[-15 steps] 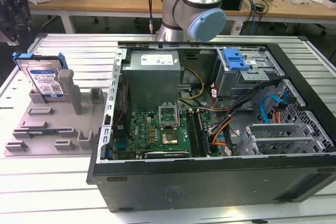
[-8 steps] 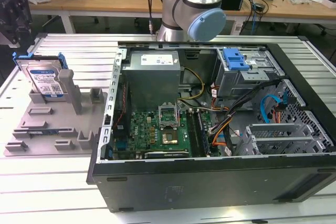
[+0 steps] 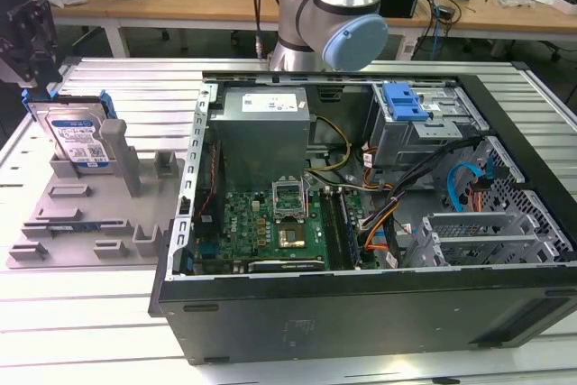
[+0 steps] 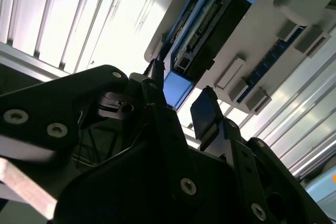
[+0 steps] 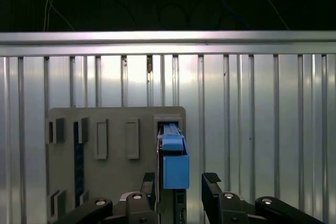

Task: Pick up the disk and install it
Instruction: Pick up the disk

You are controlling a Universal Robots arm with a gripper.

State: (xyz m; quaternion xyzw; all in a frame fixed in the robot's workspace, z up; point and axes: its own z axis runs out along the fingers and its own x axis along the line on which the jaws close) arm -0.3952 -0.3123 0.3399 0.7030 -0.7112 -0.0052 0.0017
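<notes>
The disk [image 3: 79,137] stands on edge in a slot of the grey fixture plate [image 3: 90,218] at the exterior view's left, its label facing forward and blue rails along its sides. My gripper [image 3: 36,74] hangs just above its top end. In the first wrist view the disk's blue rail [image 5: 174,163] lies between my open gripper [image 5: 181,184]; one finger [image 5: 148,182] is close beside it and the other finger [image 5: 212,186] stands apart. The second wrist view shows the same blue rail [image 4: 176,88] inside the gripper [image 4: 178,90], with the disk's dark underside [image 4: 210,30] beyond.
An open computer case [image 3: 361,308] lies on the ribbed metal table [image 3: 81,313], right of the fixture. Inside it are a motherboard [image 3: 270,223], cables and a drive cage with a blue latch [image 3: 404,101]. The arm's base [image 3: 329,6] stands behind the case.
</notes>
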